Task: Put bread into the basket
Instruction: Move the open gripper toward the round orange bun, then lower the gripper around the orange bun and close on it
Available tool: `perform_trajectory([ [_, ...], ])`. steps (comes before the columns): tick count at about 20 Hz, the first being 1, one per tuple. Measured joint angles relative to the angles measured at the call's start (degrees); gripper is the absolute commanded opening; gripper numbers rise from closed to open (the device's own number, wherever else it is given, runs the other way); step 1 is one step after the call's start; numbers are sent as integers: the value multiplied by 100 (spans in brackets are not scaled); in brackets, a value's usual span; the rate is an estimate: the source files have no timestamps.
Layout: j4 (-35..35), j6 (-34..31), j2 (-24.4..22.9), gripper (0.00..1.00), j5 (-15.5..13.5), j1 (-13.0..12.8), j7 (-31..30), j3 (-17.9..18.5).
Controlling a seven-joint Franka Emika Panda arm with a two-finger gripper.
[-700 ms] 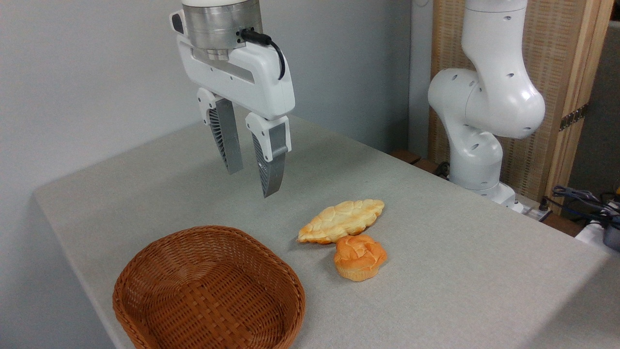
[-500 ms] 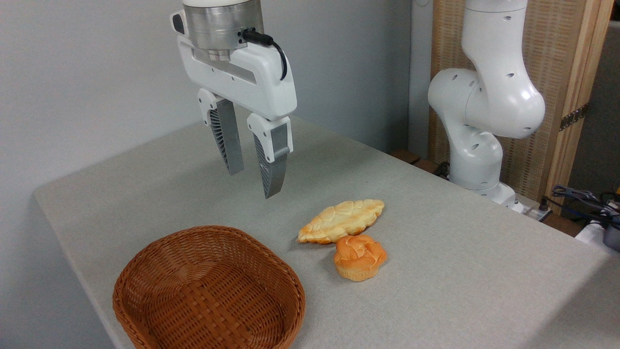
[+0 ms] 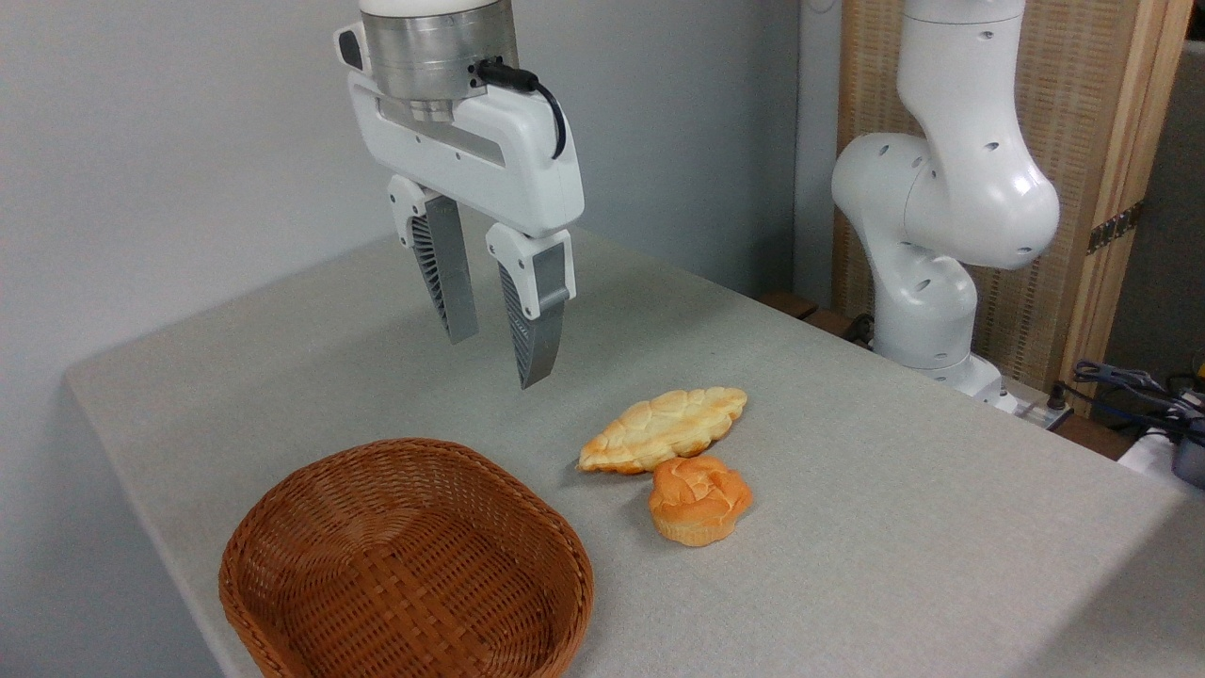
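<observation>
The bread (image 3: 699, 499), a small round orange-golden bun with a swirled top, sits on the grey table (image 3: 894, 508) right of centre. The brown wicker basket (image 3: 405, 565) lies at the front left with nothing in it. My gripper (image 3: 496, 360) hangs well above the table, up and to the left of the bun and behind the basket. Its two grey fingers stand apart, open, and hold nothing.
A longer, flat, leaf-shaped pale golden loaf (image 3: 662, 429) lies just behind the bun, touching or almost touching it. The white arm base (image 3: 927, 273) stands at the table's back right, with cables (image 3: 1139, 386) beyond it. The table's edge runs close to the left of the basket.
The gripper has drifted slightly to the right, toward the breads. Its fingers stay apart. Bun, loaf and basket have not moved.
</observation>
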Motion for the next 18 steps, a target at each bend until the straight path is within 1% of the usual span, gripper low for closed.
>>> perform_trajectory([
  [4, -196, -31, -50, 100, 0, 0, 6, 1],
  [7, -572, 57, -224, 100, 0, 0, 179, 4],
  [9, -1034, 390, -452, 100, 0, 2, 435, 18],
  [11, -1676, 808, -756, 100, 13, 5, 740, 111],
  [12, -2009, 967, -920, 100, 76, 8, 910, 172],
  [14, -2630, 1143, -1255, 100, 386, 16, 1203, 271],
  [16, -3016, 1190, -1467, 100, 586, 19, 1308, 328],
  [18, -3341, 1215, -1623, 100, 659, 20, 1362, 363],
])
